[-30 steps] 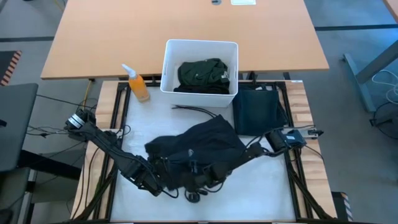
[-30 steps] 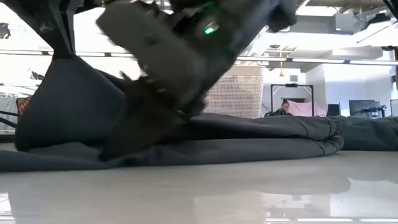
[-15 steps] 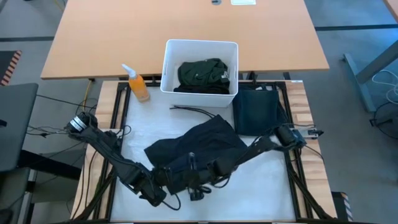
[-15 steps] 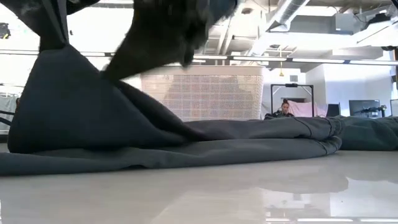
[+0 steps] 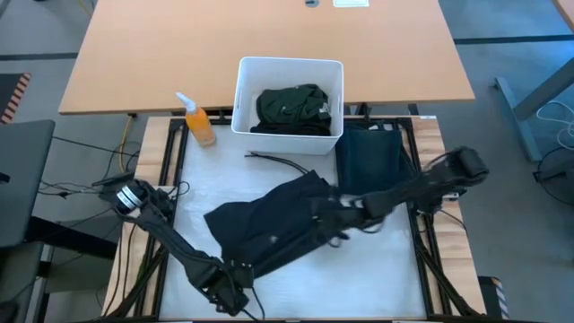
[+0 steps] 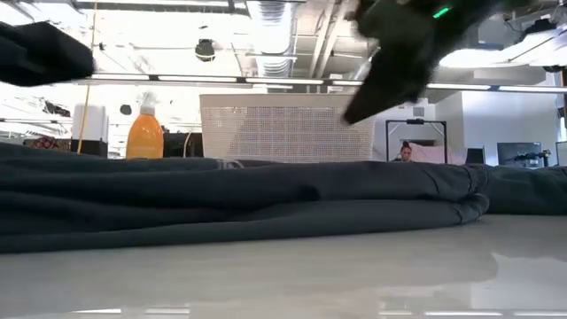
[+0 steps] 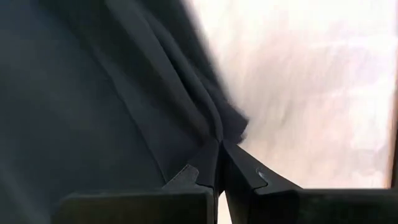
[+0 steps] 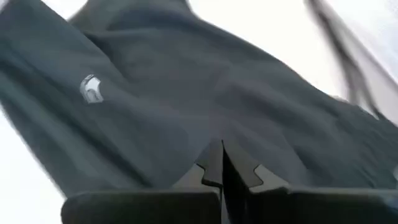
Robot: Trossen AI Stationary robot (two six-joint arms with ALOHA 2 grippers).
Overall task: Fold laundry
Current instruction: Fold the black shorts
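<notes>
Black trousers [image 5: 273, 224] lie spread at the centre of the white table [image 5: 395, 269]. A folded garment [image 5: 372, 160] sits on the table just beside them at 2 o'clock. At 12 o'clock stands a bin [image 5: 244, 99] with a shirt [image 5: 291, 106] in it, and a spray bottle [image 5: 199, 121] stands just beside the bin at its 9 o'clock. Cords [image 5: 278, 160] lie between bin and trousers.

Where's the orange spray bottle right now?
In the high view, the orange spray bottle stands upright at the table's far left, just left of the white bin.
</notes>
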